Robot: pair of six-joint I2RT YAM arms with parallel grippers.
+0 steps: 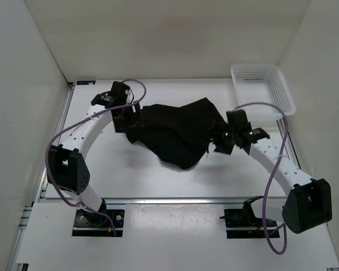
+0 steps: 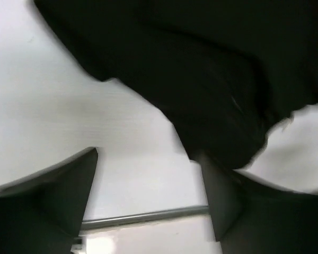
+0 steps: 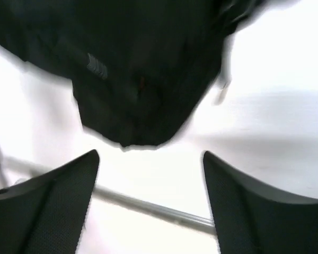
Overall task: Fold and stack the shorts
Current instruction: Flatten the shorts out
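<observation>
The black shorts (image 1: 178, 132) lie crumpled in the middle of the white table, between the two arms. My left gripper (image 1: 129, 117) is at their left edge; in the left wrist view its jaws stand wide apart (image 2: 148, 174) with nothing between them, and the shorts (image 2: 212, 74) lie beyond the right finger's tip. My right gripper (image 1: 225, 138) is at their right edge; in the right wrist view it is open (image 3: 151, 164) and empty, with the shorts (image 3: 132, 69) just beyond the fingertips. A small pale mark (image 3: 97, 67) shows on the fabric.
A white mesh basket (image 1: 263, 87) stands at the back right corner of the table. White walls enclose the table on three sides. A metal rail (image 1: 175, 199) runs along the table's near edge.
</observation>
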